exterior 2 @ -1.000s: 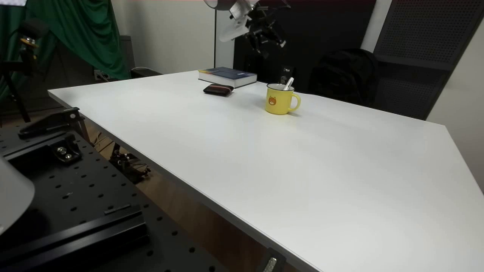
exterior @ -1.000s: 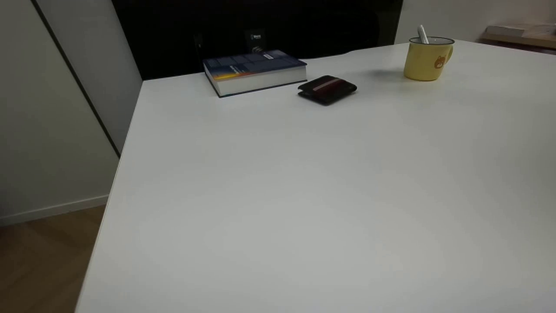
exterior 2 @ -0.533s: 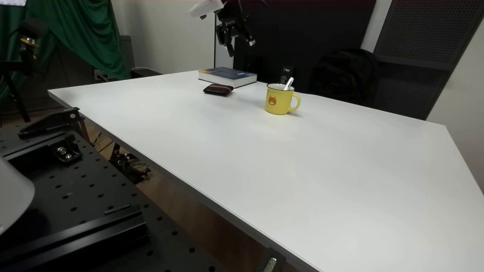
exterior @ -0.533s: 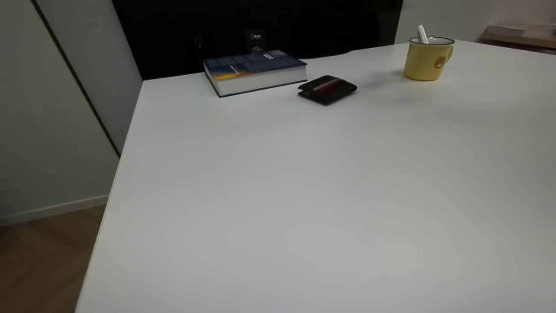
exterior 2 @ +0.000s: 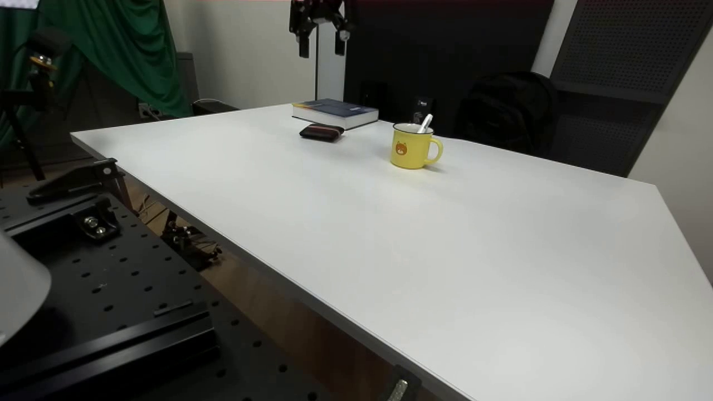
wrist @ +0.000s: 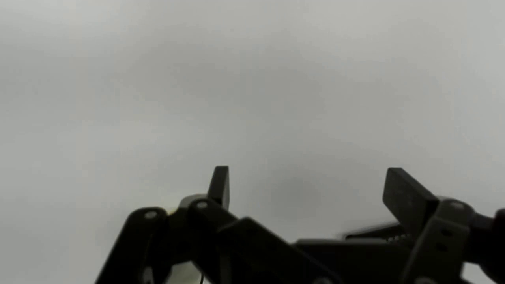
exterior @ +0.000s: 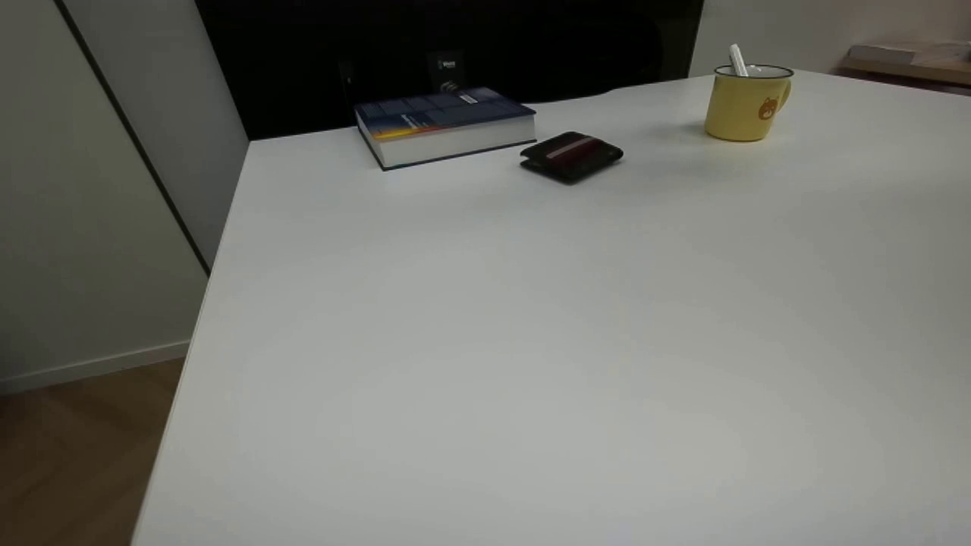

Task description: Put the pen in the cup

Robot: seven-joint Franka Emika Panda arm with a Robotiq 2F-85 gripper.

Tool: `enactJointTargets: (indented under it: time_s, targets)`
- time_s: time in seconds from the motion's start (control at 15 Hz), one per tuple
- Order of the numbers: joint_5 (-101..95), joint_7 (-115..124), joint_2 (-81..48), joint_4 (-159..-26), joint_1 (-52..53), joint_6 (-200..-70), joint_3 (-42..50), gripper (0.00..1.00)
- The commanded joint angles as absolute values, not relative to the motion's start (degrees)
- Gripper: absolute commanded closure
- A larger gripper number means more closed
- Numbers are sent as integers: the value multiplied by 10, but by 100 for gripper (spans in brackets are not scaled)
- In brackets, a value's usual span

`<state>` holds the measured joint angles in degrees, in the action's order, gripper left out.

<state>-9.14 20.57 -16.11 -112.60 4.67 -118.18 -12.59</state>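
The cup (exterior: 740, 106), a yellow mug with a dark rim and side handle, stands upright on the white table; it also shows in an exterior view (exterior 2: 408, 149). The pen (exterior: 736, 59) leans inside the cup, its white end sticking out above the rim, seen too in an exterior view (exterior 2: 425, 123). Its lower part and dark cap are hidden in the cup. My gripper (exterior 2: 322, 47) is open and empty, high above the table, apart from the cup. In the wrist view the open fingers (wrist: 305, 181) have bare table between them; a bit of the cup (wrist: 185, 275) shows behind a finger.
A black wallet with a red stripe (exterior: 573, 157) lies flat left of the cup in that view; its edge shows in the wrist view (wrist: 371, 232). A thick blue book (exterior: 447, 125) lies at the table's back edge. A black backpack (exterior 2: 507, 114) is behind the table.
My open gripper has moved left and up in an exterior view, away from the cup, and its fingers have turned to point more straight down. The cup and pen have not moved.
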Motion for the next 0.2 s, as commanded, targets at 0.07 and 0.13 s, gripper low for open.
enactJointTargets:
  time_s: [0.07,0.13]
  targets:
    - [-64,173,-150,-1115,75,-1118,-93,0]
    - [-59,164,-146,-1112,75,-1098,-91,0]
